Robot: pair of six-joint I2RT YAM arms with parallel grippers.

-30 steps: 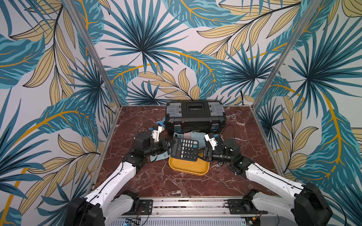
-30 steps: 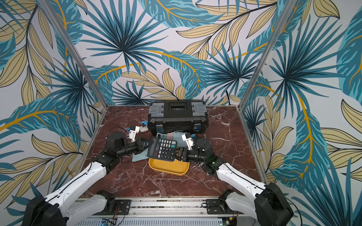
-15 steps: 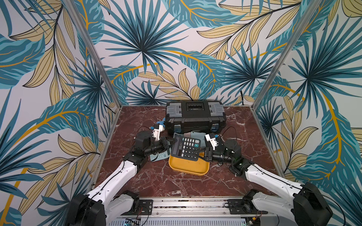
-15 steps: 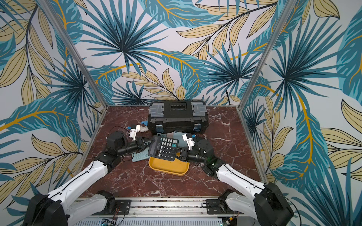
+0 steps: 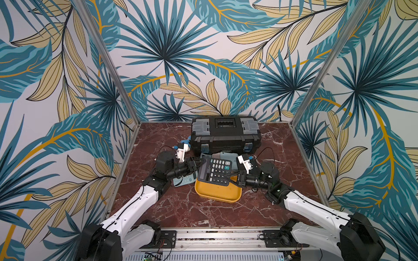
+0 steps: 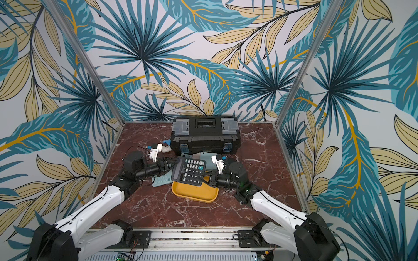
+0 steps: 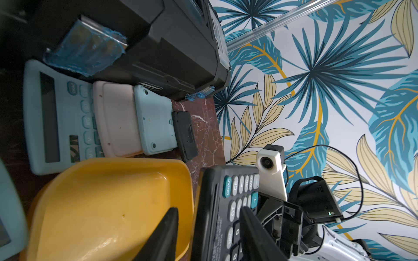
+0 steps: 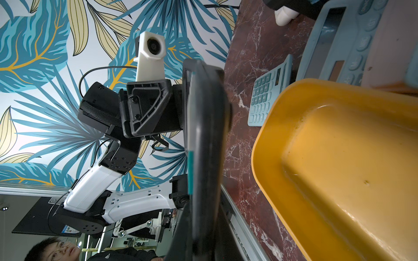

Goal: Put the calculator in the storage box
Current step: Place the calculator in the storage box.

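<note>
Right jaws: the right gripper (image 5: 233, 178) is clamped on the key-end edge of the black calculator (image 5: 216, 172); we take this as the only grip carrying it
Left jaws: the left gripper (image 5: 198, 164) stands parted astride the display end; in the left wrist view one finger (image 7: 167, 235) is clear of the casing, so we judge nothing is held there
Calculator: off the table, tilted, above the far part of the yellow storage box (image 5: 217, 195); we see no contact
Long axis: runs across from gripper to gripper, display end toward the left arm
Move: we judge down and slightly nearer; the right arm does it
Edges: a light-blue calculator (image 5: 184, 180) lies just beside the box's left rim; the black toolbox (image 5: 226, 135) stands behind
Room: bare marble table (image 5: 181, 210) on the near side
</note>
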